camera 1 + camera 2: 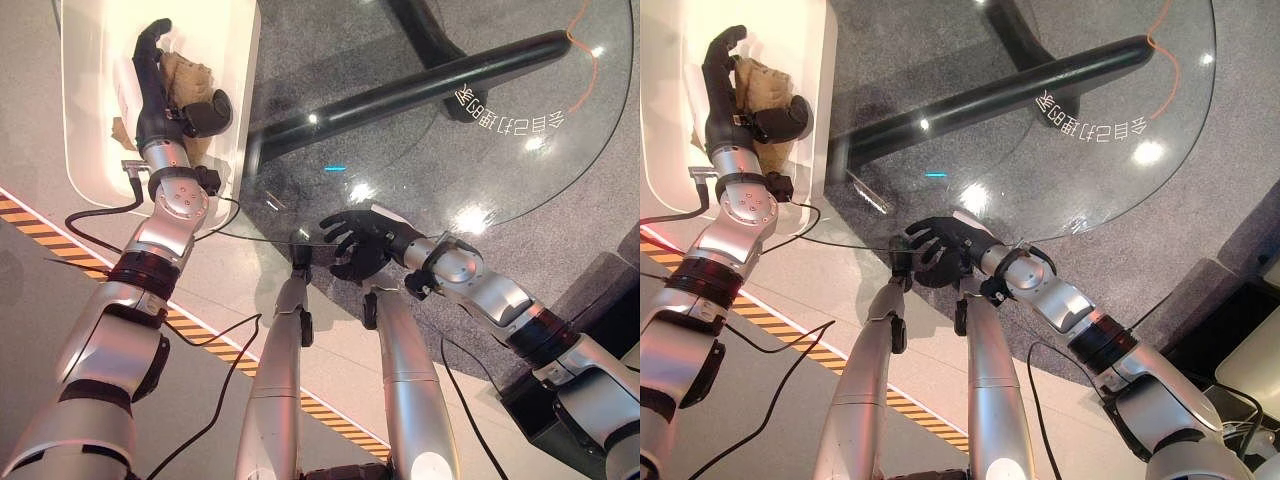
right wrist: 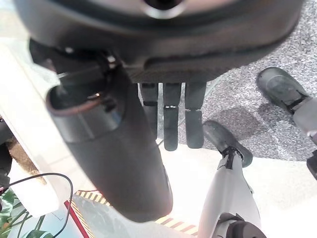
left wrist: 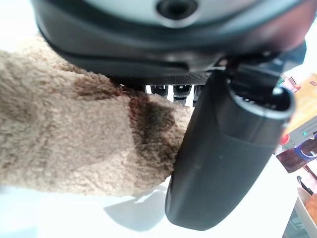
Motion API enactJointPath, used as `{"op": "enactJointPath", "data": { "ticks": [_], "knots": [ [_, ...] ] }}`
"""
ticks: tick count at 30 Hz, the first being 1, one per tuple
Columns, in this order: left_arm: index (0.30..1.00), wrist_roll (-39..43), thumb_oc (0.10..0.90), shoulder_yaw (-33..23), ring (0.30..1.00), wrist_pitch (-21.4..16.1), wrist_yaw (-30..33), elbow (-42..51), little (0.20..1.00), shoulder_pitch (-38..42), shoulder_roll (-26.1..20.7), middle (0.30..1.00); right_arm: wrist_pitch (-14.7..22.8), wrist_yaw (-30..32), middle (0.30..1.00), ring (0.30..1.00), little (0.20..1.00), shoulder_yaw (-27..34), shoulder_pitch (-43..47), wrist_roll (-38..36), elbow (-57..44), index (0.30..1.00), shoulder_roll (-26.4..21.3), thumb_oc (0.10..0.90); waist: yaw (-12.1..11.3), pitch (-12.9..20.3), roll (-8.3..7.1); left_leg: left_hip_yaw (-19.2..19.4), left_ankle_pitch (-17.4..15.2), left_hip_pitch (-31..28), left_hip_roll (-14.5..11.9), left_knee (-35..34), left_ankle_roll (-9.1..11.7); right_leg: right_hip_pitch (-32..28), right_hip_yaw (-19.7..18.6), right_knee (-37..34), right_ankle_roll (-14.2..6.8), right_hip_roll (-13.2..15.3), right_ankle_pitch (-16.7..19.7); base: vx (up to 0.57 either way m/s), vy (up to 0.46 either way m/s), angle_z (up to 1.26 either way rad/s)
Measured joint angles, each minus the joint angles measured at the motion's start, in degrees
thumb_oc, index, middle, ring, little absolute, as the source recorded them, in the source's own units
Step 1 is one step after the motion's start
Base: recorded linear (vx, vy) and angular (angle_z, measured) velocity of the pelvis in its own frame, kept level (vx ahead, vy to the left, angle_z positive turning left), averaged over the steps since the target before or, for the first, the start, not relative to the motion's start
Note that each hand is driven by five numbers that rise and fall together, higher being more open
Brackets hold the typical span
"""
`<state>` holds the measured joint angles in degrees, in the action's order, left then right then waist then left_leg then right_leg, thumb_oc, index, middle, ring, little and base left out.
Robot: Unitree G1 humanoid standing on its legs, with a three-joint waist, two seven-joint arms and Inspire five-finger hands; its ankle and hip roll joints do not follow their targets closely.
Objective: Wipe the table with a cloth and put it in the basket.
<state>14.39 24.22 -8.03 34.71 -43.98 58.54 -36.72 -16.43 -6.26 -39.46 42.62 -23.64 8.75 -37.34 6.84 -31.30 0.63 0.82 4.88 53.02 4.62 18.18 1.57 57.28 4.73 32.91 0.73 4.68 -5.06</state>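
In the left eye view, the left robot hand (image 1: 160, 85) reaches into a white, rounded plastic basket (image 1: 235, 40) at the upper left. A tan, fluffy cloth (image 1: 190, 75) lies inside that basket, loose between the hand's fingers (image 1: 150, 45) and its thumb (image 1: 208, 112). The round, clear glass table (image 1: 500, 170) takes up the upper right, with its black metal base (image 1: 400, 95) and the grey carpet (image 1: 330, 40) showing through it. The right robot hand (image 1: 360, 245) hovers at the near rim of the table, its fingers spread and lightly bent, holding nothing. A yellow-and-black striped floor tape (image 1: 200, 328) crosses the pale floor below the basket.

The right eye view gives the same layout: the left robot hand (image 1: 725, 85) is in the basket (image 1: 815, 60) with the cloth (image 1: 760, 85) bunched against it, and the right robot hand (image 1: 950, 250) sits at the table (image 1: 1090, 180) edge, well apart from the basket.

In the left wrist view, the cloth (image 3: 74, 134) lies right against the palm, and the dark thumb (image 3: 223, 158) is at its side, as the hand opens to let go of it, just above the white basket floor (image 3: 74, 223).

In the right wrist view, the right hand's fingers (image 2: 171, 116) hang straight and relaxed beside the thumb (image 2: 119, 153), gripping nothing, over carpet (image 2: 277, 39) and pale floor.
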Motion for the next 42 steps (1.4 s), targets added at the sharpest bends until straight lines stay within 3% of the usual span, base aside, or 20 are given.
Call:
{"op": "enactJointPath", "data": {
  "ticks": [5, 13, 21, 26, 29, 36, 42],
  "knots": [
    [0.9, 0.3, 0.8, -0.1, 0.9, -0.4, 0.0, 0.0, 0.9, -0.4, 0.0, 0.9, 0.2, 0.4, 0.9, 0.9, 0.9, 0.0, -0.7, 1.1, 0.5, 0.9, 0.9, 0.8, -0.1, 0.0, -0.01, -0.1, 0.2, -0.2, 0.0, 0.0, 0.3, -0.3, 0.1, 0.0, 0.0, 0.0, 0.3, 0.0, 0.0, 0.0],
    [0.9, 0.2, 0.8, -1.1, 0.9, -4.4, 2.6, 0.6, 0.9, -4.1, 0.0, 0.9, 0.8, 0.4, 0.9, 0.9, 0.9, -0.1, -3.4, 2.3, 1.1, 0.9, 1.4, 0.8, -0.3, 0.0, -0.03, 0.0, 0.3, -1.9, 0.1, -1.1, 0.5, -1.5, 0.0, -0.2, 0.0, 0.2, 0.5, 0.0, -0.004, 0.0],
    [0.9, -7.2, 0.8, -5.7, 0.9, -4.8, 11.3, 3.7, 0.9, -10.6, 0.1, 0.9, -0.6, 1.4, 0.9, 0.9, 0.9, 0.2, -8.0, 6.7, 1.4, 0.9, 1.3, 0.8, -0.6, 0.0, -0.03, -0.3, 0.3, -5.7, 0.1, -2.0, 0.5, -5.3, 0.1, -0.9, -0.1, 0.2, 0.5, -0.03, -0.028, 0.0],
    [0.9, -7.2, 0.8, -9.8, 0.9, -5.6, 12.4, 6.8, 0.9, -16.6, 0.2, 0.9, -0.5, 1.6, 0.9, 0.9, 0.9, 0.7, -10.9, 8.1, 1.7, 0.9, 1.4, 0.8, -1.0, 0.0, -0.03, -0.7, 0.5, -10.2, -0.1, -3.9, 0.7, -9.7, 0.3, -2.6, -0.2, -0.2, 0.7, -0.06, -0.085, 0.0],
    [0.9, -7.2, 0.8, -10.5, 0.9, -6.4, 11.2, 8.6, 0.9, -19.7, 1.0, 0.9, -0.4, 1.6, 0.9, 0.9, 0.9, 1.9, -12.9, 8.5, 1.7, 0.9, 1.4, 0.8, -1.8, 0.0, -0.02, -1.6, 0.7, -12.8, -0.4, -5.1, 1.0, -12.6, 1.1, -4.1, -0.2, -0.5, 0.7, -0.06, -0.091, 0.06],
    [0.9, 0.8, 0.8, -12.2, 0.9, -6.4, -1.3, 15.2, 0.9, -31.8, 4.7, 0.9, 2.2, 1.3, 0.9, 0.9, 0.9, 4.9, -18.2, 11.0, 2.6, 0.9, 1.8, 0.8, -3.8, 0.0, -0.03, -3.0, 1.5, -21.7, -0.7, -9.1, 1.0, -21.2, 2.1, -6.9, -0.3, -0.9, 0.6, -0.08, -0.125, 0.04],
    [0.9, 8.0, 0.8, -11.5, 0.9, -2.3, -11.9, 18.2, 0.9, -40.5, 9.6, 0.9, 4.8, 0.0, 0.9, 0.9, 0.9, 8.0, -23.5, 12.5, 6.4, 0.9, 3.5, 0.8, -5.4, 0.1, -0.06, -3.9, 1.6, -31.4, -1.3, -13.4, 1.7, -30.8, 3.1, -10.5, -0.6, -1.6, 0.4, -0.04, -0.142, 0.06]
  ]
}}
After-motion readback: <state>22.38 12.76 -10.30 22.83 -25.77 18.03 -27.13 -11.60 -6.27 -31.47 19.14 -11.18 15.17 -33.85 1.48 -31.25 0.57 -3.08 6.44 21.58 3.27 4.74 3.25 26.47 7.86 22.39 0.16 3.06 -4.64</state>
